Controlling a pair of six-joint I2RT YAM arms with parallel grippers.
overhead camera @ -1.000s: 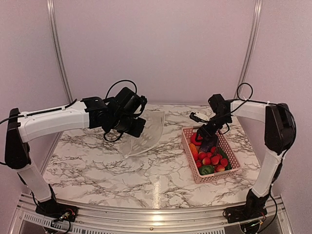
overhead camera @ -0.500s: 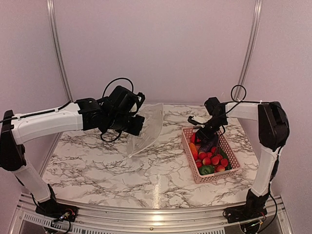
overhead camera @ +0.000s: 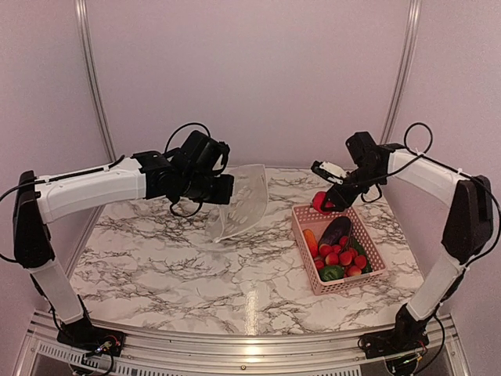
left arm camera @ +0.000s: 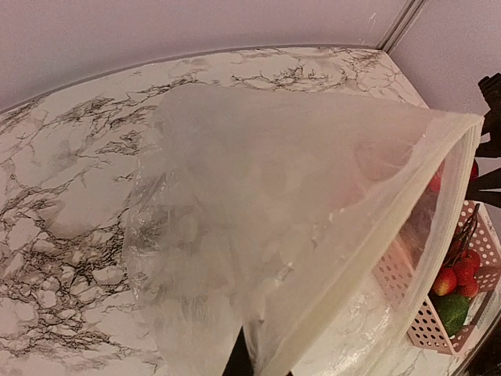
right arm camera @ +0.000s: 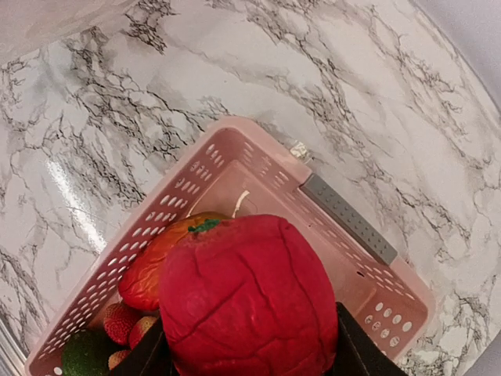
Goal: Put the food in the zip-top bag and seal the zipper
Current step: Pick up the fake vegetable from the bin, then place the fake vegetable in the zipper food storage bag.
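Here, a pink slotted plastic basket (overhead camera: 300,239) holds toy produce while a clear floppy zip-top bag (overhead camera: 244,202) hangs with its mouth open.
In the basket lie a purple eggplant (overhead camera: 335,230), an orange-red mango (overhead camera: 310,237), small red berries (overhead camera: 341,255) and a green pepper (overhead camera: 331,272). The right gripper (overhead camera: 322,203) is clamped on a creased red round fruit (right arm camera: 246,294) above the basket's far corner. The left gripper (overhead camera: 221,193) is pinched together on the bag's edge, holding it over the marble table (overhead camera: 156,266), left of the basket.
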